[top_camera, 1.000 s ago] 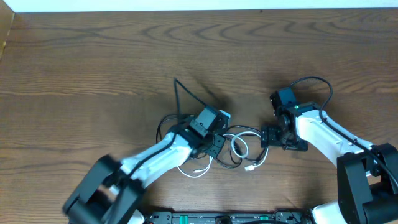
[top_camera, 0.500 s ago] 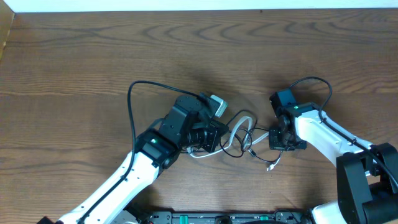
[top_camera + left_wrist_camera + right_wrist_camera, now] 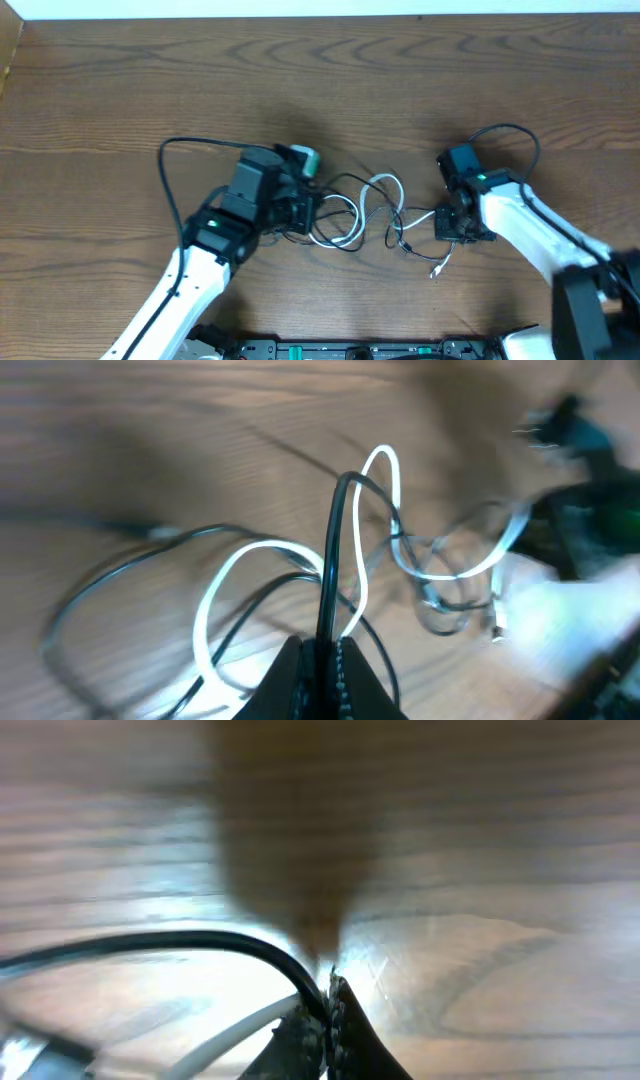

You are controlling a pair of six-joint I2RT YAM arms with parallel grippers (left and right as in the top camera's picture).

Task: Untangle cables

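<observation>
Both sides pinched: L gripper [image 3: 310, 212] closed on black cable [image 3: 335, 530], R gripper [image 3: 441, 222] closed on black cable too. White cable [image 3: 385, 183] loops btwn them on table [image 3: 100, 90].

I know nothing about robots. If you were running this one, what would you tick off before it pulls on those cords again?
1. Left gripper has hold of the thin black cable: ok, shut on it.
2. Right gripper has hold of a black cable: ok, shut on it.
3. Both grippers hold the same cable: cannot tell.
4. Cables are apart: not ok, the thin white cable loops across the black one between the grippers.
5. The small white plug end is free to slide: ok, it lies loose on the brown wooden table, in neither gripper.
</observation>
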